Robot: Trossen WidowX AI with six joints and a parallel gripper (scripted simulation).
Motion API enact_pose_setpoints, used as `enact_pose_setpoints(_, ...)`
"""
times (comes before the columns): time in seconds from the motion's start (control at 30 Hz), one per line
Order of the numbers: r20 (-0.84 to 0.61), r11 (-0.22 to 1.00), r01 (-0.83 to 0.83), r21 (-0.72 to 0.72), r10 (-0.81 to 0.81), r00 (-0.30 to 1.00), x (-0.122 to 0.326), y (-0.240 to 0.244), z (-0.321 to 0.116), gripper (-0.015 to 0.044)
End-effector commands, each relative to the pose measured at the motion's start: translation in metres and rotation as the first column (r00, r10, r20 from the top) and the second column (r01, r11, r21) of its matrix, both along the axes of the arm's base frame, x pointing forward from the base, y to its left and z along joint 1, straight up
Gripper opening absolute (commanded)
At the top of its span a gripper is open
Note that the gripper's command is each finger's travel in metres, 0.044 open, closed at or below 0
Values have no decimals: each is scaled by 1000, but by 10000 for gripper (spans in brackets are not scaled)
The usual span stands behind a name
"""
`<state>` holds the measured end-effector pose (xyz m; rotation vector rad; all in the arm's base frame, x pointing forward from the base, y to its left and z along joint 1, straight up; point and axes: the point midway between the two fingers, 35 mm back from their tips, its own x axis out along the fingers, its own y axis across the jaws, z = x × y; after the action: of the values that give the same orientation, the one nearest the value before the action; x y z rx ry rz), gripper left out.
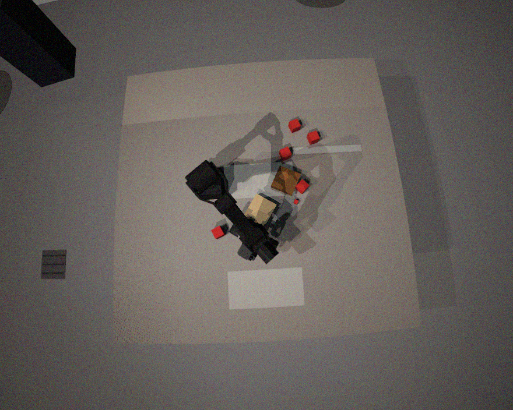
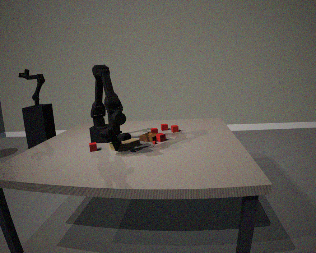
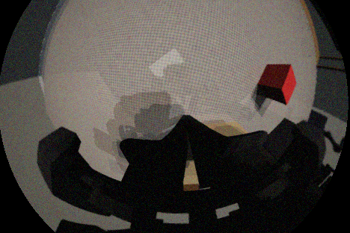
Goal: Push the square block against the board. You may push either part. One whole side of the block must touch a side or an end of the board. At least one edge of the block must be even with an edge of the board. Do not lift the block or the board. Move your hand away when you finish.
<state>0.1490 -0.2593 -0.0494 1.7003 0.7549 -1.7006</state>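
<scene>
The brown square block (image 1: 285,180) (image 2: 146,137) lies flat. The pale tan board (image 1: 262,206) (image 2: 133,142) (image 3: 226,128) lies flat beside it, with a narrow gap between the block's side and the board's end. Those facing sides look roughly parallel. My gripper (image 2: 116,149) (image 3: 185,117) is shut and empty, pointing down. Its tips are low by the board's other end, away from the block. I cannot tell if they touch the board. In the top view the arm hides the tips and that end of the board.
A red cube (image 1: 302,186) (image 2: 161,137) sits against or very near the block, with a tiny red cube (image 1: 296,201) (image 2: 154,142) nearby. Several red cubes stand beyond the block. Another red cube (image 1: 218,232) (image 2: 93,147) (image 3: 277,78) stands apart, on the board's other side.
</scene>
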Motion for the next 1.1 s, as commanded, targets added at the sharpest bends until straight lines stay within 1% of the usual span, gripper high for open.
enact_pose_setpoints(0.0,3,1000,3,2,-3,1000,4,4,0,0)
enact_pose_setpoints(1.07,6,1000,3,4,-3,1000,26,26,-1,0)
